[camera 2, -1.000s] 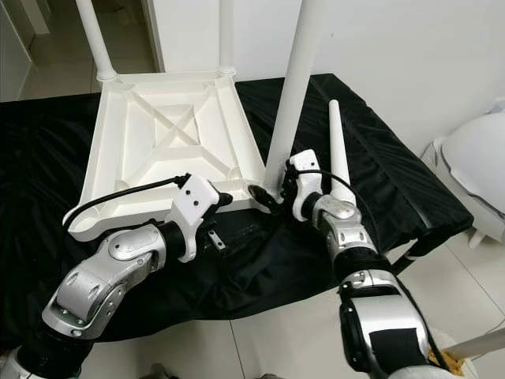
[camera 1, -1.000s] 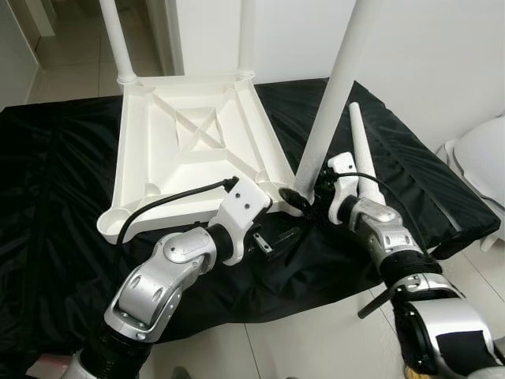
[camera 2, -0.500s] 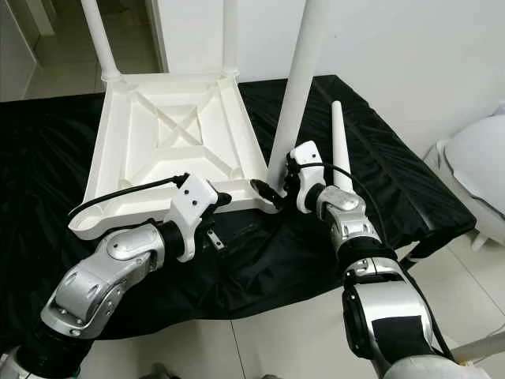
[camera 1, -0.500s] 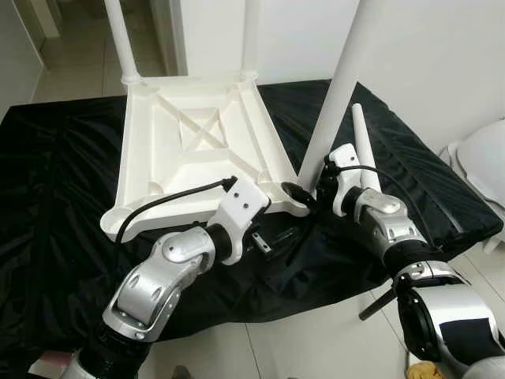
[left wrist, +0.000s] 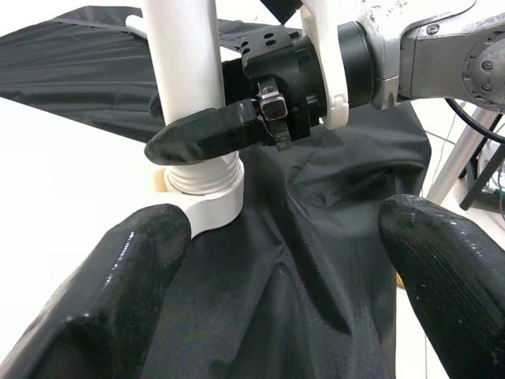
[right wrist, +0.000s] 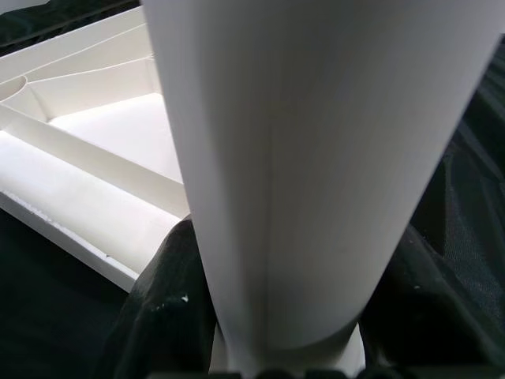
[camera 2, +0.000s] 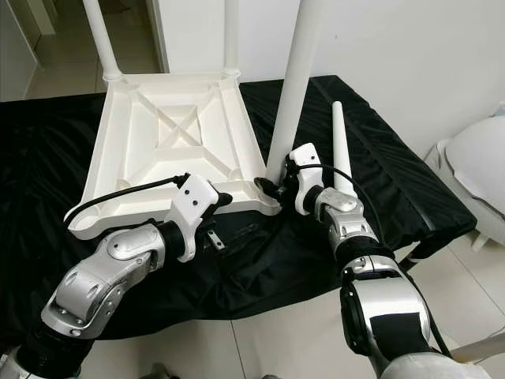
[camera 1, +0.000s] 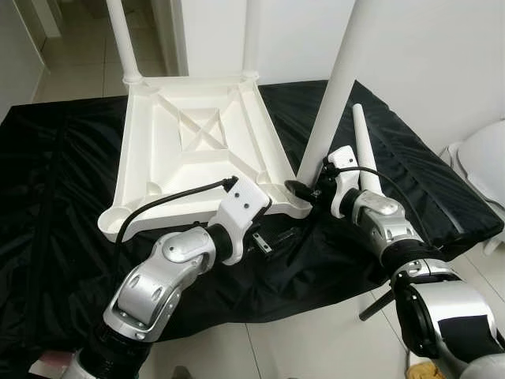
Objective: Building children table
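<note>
Right gripper (camera 1: 309,192): clamped on upright table leg (camera 1: 338,79) at tabletop (camera 1: 189,150) corner socket | Left gripper (left wrist: 276,260): fingers spread, empty, just beside that socket | Spare leg (camera 1: 362,142): lying near tabletop.

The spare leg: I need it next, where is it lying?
The spare leg lies on the black cloth, right of the upturned table, just beyond the right hand.

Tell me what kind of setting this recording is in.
Probably a room in a home, used as an assembly spot. A white plastic table top lies upside down on a black cloth, over pale floor tiles beside a plain white wall. The right tool grips a table leg at its corner socket.
</note>
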Available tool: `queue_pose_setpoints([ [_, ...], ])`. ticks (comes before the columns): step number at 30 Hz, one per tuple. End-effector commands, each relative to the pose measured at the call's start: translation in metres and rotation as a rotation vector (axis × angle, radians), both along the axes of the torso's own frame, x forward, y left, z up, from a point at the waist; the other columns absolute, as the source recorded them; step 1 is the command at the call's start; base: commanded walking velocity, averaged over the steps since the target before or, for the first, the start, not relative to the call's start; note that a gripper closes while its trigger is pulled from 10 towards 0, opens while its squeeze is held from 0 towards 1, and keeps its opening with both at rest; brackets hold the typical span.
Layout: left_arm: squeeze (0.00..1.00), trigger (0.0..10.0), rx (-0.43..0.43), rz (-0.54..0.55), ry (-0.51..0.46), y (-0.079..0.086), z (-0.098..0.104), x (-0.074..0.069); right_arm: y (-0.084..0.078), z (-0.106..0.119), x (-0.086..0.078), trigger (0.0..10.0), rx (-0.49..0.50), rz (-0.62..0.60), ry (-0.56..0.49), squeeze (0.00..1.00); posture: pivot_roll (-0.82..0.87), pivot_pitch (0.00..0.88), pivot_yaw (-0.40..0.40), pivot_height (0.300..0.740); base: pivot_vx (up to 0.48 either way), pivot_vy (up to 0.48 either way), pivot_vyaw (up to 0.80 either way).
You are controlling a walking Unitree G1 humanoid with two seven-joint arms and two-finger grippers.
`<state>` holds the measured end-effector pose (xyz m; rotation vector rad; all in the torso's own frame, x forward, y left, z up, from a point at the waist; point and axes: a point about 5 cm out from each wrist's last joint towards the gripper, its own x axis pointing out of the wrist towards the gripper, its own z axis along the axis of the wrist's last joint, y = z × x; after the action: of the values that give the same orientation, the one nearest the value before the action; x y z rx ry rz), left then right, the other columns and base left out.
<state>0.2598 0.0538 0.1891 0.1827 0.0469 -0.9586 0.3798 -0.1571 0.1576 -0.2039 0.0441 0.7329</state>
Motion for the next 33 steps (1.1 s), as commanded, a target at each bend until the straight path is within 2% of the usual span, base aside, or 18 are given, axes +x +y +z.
queue_pose_setpoints([
  [1, 0.00, 10.0, 0.007, -0.006, 0.006, 0.001, -0.001, -0.002, -0.002, -0.012, -0.003, 0.0, -0.019, 0.004, 0.061, 0.00, -0.01, 0.030, -0.008, 0.740, 0.000, 0.000, 0.00],
  [7, 0.00, 10.0, 0.006, -0.004, 0.009, 0.001, -0.001, -0.003, -0.003, -0.021, -0.004, 0.0, 0.047, -0.080, 0.094, 0.00, -0.01, 0.034, -0.016, 0.740, 0.000, 0.000, 0.00],
  [10, 0.00, 10.0, 0.005, -0.003, 0.010, 0.001, -0.002, -0.003, -0.001, -0.022, -0.003, 0.0, 0.085, -0.170, 0.075, 0.00, -0.01, 0.031, -0.019, 0.740, 0.000, 0.000, 0.00],
  [12, 0.00, 10.0, 0.005, -0.003, 0.010, 0.001, -0.002, -0.003, -0.001, -0.022, -0.003, 0.0, 0.085, -0.170, 0.075, 0.00, -0.01, 0.031, -0.019, 0.740, 0.000, 0.000, 0.00],
  [13, 0.00, 10.0, 0.006, -0.004, 0.012, 0.000, -0.003, -0.003, 0.006, -0.020, -0.001, 0.0, 0.179, -0.294, 0.068, 0.00, -0.01, 0.029, -0.020, 0.740, 0.000, 0.000, 0.00],
  [14, 0.00, 10.0, 0.007, -0.005, 0.012, 0.000, -0.003, -0.003, 0.008, -0.020, 0.000, 0.0, 0.215, -0.335, 0.070, 0.00, -0.01, 0.029, -0.020, 0.740, 0.000, 0.000, 0.00],
  [15, 0.00, 10.0, 0.007, -0.005, 0.012, 0.000, -0.003, -0.003, 0.008, -0.020, 0.000, 0.0, 0.215, -0.335, 0.070, 0.00, -0.01, 0.029, -0.020, 0.740, 0.000, 0.000, 0.00],
  [21, 0.00, 10.0, 0.006, -0.012, 0.017, -0.002, -0.004, -0.004, 0.016, -0.018, -0.001, 0.0, 0.278, -0.534, 0.057, 0.00, -0.02, 0.031, -0.024, 0.740, 0.000, 0.000, 0.00],
  [23, 0.00, 10.0, 0.006, -0.013, 0.018, -0.002, -0.004, -0.005, 0.017, -0.018, -0.001, 0.0, 0.281, -0.550, 0.054, 0.00, -0.02, 0.031, -0.024, 0.740, 0.000, 0.000, 0.00],
  [27, 0.00, 10.0, 0.005, -0.019, 0.025, -0.004, -0.006, -0.006, 0.034, -0.019, -0.005, 0.0, 0.342, -0.649, 0.051, 0.00, -0.02, 0.035, -0.032, 0.740, 0.000, 0.000, 0.00],
  [28, 0.00, 10.0, 0.005, -0.019, 0.025, -0.004, -0.006, -0.006, 0.034, -0.019, -0.005, 0.0, 0.342, -0.649, 0.051, 0.00, -0.02, 0.035, -0.032, 0.740, 0.000, 0.000, 0.00],
  [30, 0.00, 10.0, 0.003, -0.020, 0.027, -0.004, -0.006, -0.007, 0.046, -0.019, -0.009, 0.0, 0.386, -0.718, 0.053, 0.00, -0.02, 0.035, -0.034, 0.740, 0.000, 0.000, 0.00],
  [32, 0.00, 10.0, 0.003, -0.020, 0.027, -0.004, -0.006, -0.007, 0.046, -0.019, -0.009, 0.0, 0.386, -0.718, 0.053, 0.00, -0.02, 0.035, -0.034, 0.740, 0.000, 0.000, 0.00],
  [33, 0.00, 10.0, 0.002, -0.022, 0.028, -0.005, -0.007, -0.007, 0.053, -0.018, -0.010, 0.0, 0.410, -0.757, 0.057, 0.00, -0.02, 0.034, -0.035, 0.740, 0.000, 0.000, 0.00],
])
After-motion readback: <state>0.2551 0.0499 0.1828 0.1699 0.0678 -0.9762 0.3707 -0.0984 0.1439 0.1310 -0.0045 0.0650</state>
